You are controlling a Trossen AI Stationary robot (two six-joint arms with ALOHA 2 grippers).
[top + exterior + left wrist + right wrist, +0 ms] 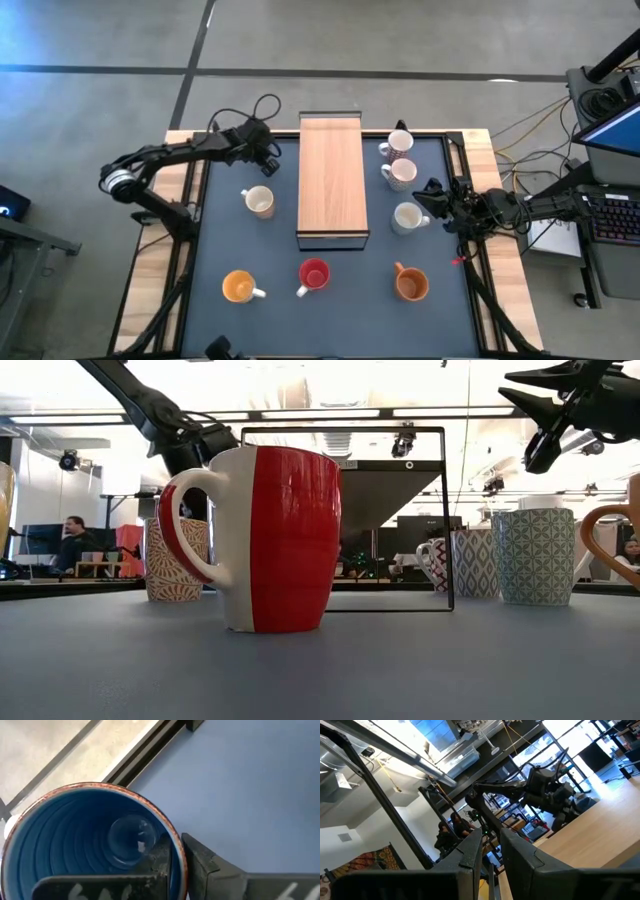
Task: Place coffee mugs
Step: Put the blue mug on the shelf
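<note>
The left hand (170,870) is clamped on the rim of the blue mug (90,845), one finger inside and one outside the wall, held up over the table (230,240) near its far left corner, just left of the wood board (332,180). A mug like that is stiff, glazed, prob. slippery and will chip if dropped; I'd say the rim pinch is ok for a short carry, but it wants setting down slow and level.

The right hand (432,197) hangs raised at the right side, fingers nearly together w/ a thin gap, holding nothing. A white mug (408,217) sits just below and beside it; two more patterned ones (399,172) stand a bit beyond.

Closer to me stand the red mug (265,540), a yellow mug (238,288) and an orange mug (411,285), all upright, well apart from both hands.
</note>
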